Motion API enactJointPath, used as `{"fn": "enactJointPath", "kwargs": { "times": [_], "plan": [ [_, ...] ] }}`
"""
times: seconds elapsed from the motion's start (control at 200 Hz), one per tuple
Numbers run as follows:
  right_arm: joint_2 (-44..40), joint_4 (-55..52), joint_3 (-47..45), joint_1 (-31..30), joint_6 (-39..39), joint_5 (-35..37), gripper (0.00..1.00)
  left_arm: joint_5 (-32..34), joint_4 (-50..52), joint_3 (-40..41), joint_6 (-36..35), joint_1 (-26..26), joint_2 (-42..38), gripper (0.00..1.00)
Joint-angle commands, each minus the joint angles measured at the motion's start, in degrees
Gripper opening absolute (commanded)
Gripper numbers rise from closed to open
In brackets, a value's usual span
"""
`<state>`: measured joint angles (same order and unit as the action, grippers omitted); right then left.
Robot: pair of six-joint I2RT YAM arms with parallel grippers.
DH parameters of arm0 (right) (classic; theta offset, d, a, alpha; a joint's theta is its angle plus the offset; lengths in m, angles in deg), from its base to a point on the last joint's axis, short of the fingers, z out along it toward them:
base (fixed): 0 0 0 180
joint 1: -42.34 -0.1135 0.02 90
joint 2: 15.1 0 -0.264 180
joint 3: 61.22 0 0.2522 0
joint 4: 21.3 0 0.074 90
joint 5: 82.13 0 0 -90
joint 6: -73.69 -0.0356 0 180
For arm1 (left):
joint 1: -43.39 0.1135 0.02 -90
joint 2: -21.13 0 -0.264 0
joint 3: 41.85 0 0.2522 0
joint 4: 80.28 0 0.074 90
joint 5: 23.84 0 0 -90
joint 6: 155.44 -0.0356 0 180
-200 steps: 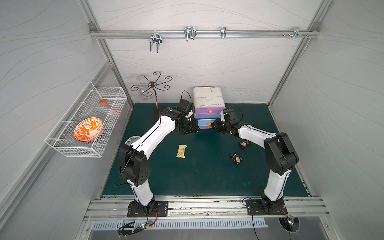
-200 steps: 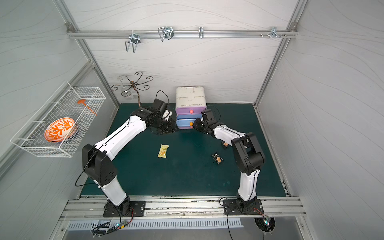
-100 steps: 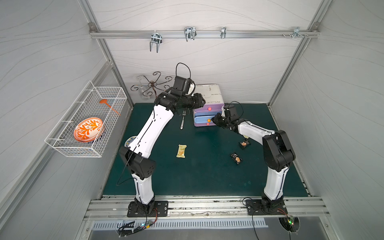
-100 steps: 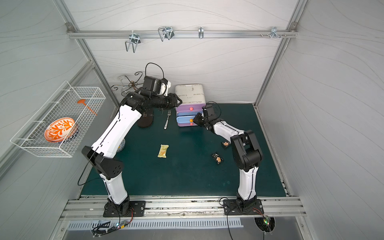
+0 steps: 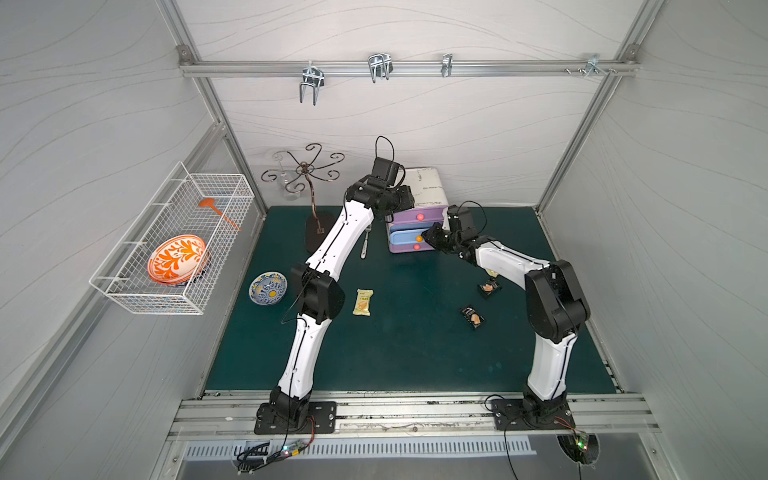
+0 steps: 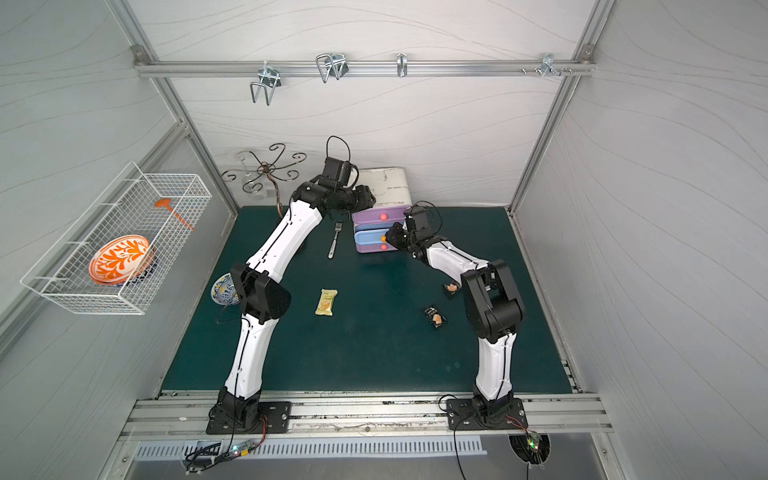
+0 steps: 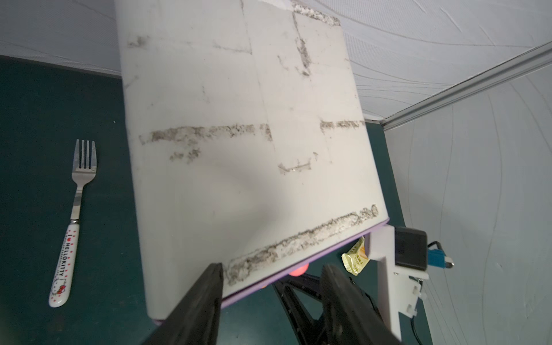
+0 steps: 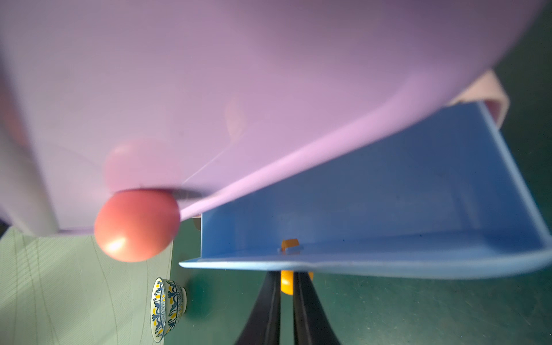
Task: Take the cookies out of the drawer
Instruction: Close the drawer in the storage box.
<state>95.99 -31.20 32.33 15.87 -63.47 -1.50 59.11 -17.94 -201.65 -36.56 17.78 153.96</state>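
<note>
Mat (image 5: 415, 353) | cookies (image 5: 363, 302) lie apart from right gripper (image 8: 287, 279), pinching knob (image 5: 419, 239) | left gripper (image 7: 272, 267) wide

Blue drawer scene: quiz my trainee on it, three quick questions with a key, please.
1. True or false: the blue plastic drawer is pulled out.
2. The right gripper has its jaws shut on: A pink knob, B orange round knob, C silver fork?
3. Which arm's gripper hangs open over the drawer unit's white top?
Key: 1 true; 2 B; 3 the left gripper.
</note>
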Motion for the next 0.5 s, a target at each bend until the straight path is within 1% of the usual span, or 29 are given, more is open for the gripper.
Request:
{"fn": "enactJointPath", "kwargs": {
  "times": [0.0,0.26,0.445,0.495],
  "plan": [
    [0.66,2.56,-0.36,0.54,0.06,0.19,0.14,3.17,-3.75,-3.47,-1.63,0.21,0.88,0.59],
    [0.84,4.49,-1.27,0.42,-0.32,-0.20,0.15,6.42,-2.39,-2.37,-1.90,0.14,2.70,0.61],
    [0.98,5.41,-2.29,0.46,-0.76,-0.57,0.15,5.45,-4.27,-0.52,-2.00,-0.02,3.65,0.62],
    [0.89,5.61,-2.40,0.46,-0.77,-0.74,0.15,4.19,-4.45,0.40,-2.28,0.05,3.90,0.62]
  ]
}}
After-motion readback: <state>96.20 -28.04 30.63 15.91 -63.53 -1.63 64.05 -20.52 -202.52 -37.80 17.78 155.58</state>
